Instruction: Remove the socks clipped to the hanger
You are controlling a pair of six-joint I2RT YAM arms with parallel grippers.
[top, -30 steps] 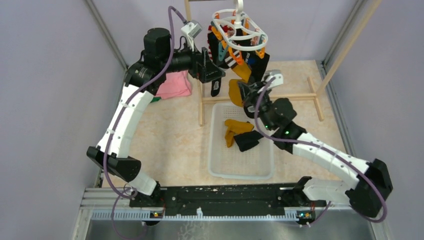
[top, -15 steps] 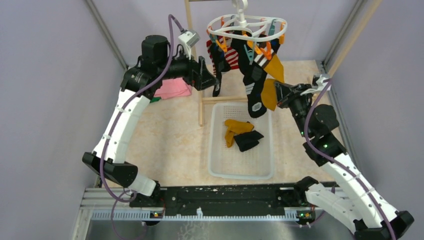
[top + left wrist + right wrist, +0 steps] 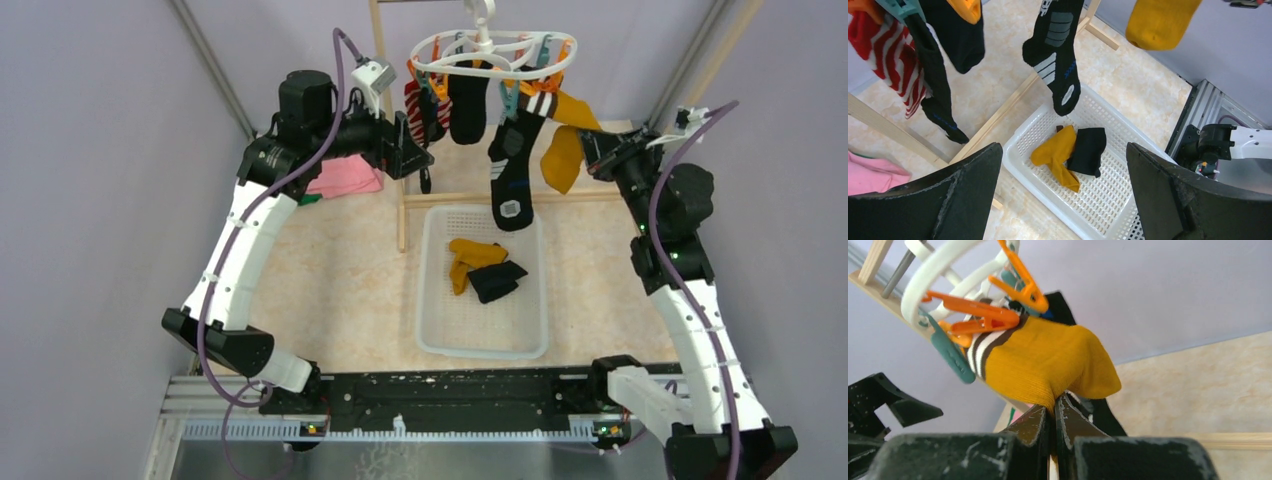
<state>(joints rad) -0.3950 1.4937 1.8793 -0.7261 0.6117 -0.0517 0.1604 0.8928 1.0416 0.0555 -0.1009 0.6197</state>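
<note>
The white ring hanger [image 3: 490, 55] hangs at the top centre with orange and teal pegs; it also shows in the right wrist view [image 3: 943, 277]. Clipped to it are a red-and-white striped sock [image 3: 413, 100], black socks [image 3: 467, 105], a black sock with white marks [image 3: 512, 180] and a mustard-yellow sock [image 3: 565, 140]. My right gripper [image 3: 1054, 407] is shut on the mustard-yellow sock [image 3: 1048, 360], pulling it out to the right while an orange peg [image 3: 983, 317] still holds its striped cuff. My left gripper [image 3: 1063, 200] is open and empty, left of the hanger.
A white mesh basket [image 3: 430, 300] below the hanger holds a mustard sock [image 3: 468, 258] and a black sock [image 3: 497, 280]. The wooden rack [image 3: 403, 215] stands behind it. A pink cloth [image 3: 348, 172] lies at the left. A lavender-grey wall is close behind my right gripper.
My right gripper has swung up and to the right with the mustard sock, stretching it away from the hanger. The hanger has turned and tilted. The left arm has barely moved.
</note>
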